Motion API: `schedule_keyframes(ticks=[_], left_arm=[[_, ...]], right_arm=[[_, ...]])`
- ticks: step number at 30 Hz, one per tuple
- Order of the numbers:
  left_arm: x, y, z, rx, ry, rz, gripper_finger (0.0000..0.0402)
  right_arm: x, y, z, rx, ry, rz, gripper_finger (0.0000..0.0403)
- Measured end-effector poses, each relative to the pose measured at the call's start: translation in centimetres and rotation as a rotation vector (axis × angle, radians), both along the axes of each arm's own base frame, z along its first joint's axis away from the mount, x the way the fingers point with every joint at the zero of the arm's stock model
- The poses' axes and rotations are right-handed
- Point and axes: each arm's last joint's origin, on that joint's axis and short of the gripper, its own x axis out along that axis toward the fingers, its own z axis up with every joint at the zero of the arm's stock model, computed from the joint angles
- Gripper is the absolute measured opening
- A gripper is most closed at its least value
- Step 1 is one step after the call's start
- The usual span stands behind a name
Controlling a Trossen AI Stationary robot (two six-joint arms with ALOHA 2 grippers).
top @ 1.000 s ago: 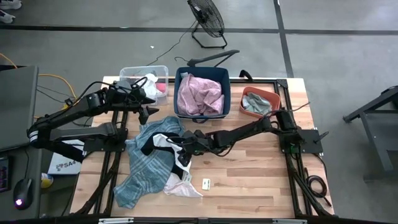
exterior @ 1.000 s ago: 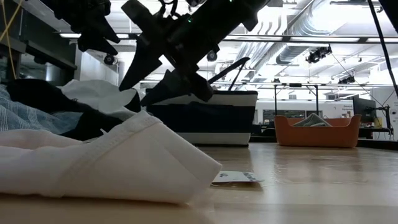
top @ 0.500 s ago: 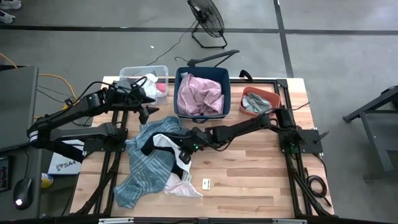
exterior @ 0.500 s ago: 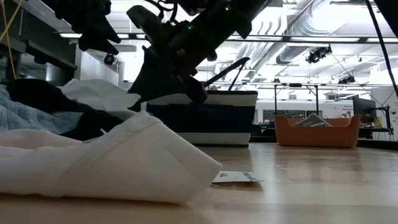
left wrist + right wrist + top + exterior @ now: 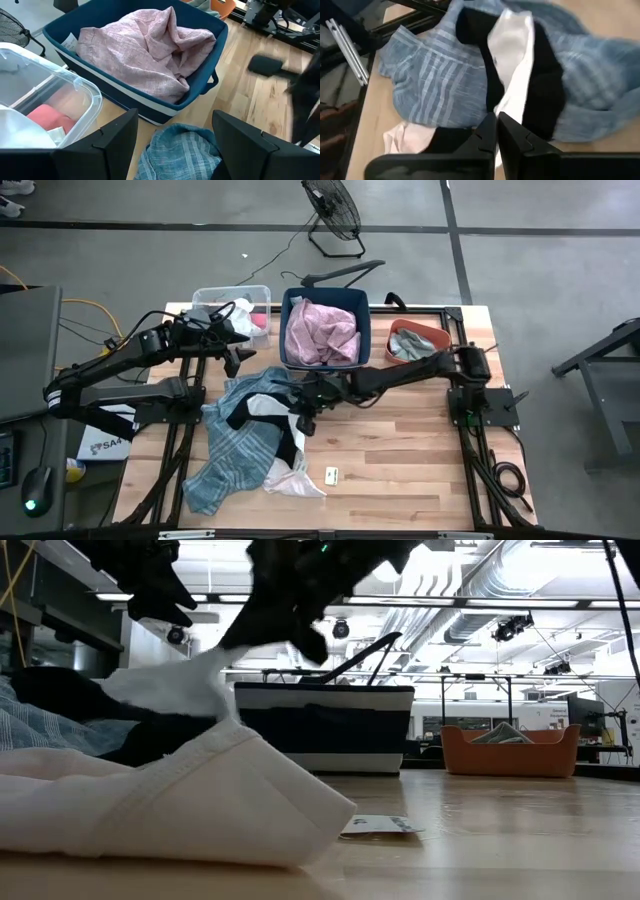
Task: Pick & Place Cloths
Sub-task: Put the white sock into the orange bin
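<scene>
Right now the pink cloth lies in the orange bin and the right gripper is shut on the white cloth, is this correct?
Not quite. The pink cloth lies in the dark blue bin, as the high view shows; the orange bin holds a grey-green cloth. The right gripper is indeed shut on the white cloth.

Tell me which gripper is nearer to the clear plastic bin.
The left. The left gripper hangs open just beside the clear plastic bin; the right gripper is farther off, shut on the white cloth.

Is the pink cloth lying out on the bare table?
No, the pink cloth sits bunched inside the dark blue bin at the table's back.
</scene>
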Motion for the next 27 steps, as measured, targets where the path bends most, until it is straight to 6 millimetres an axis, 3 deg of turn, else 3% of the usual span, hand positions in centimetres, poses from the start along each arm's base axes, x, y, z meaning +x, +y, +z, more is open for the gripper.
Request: schedule_keyframes(ticks=[6,13,27], left_arm=[[0.0,0.0,0.0,0.001,0.000,0.001,0.0251],[0.0,0.0,0.0,0.001,0.000,0.001,0.0251],[0.0,0.0,0.0,0.000,0.000,0.001,0.0251]], right_arm=[[-2.8,0.5,5.4,-0.120,-0.074,-0.037,0.0004],[-7.6,0.8,10.4,-0.318,-0.060,-0.192,0.0004],[-17.7,-1.6,16.4,-0.512,0.018,-0.549,0.0004]])
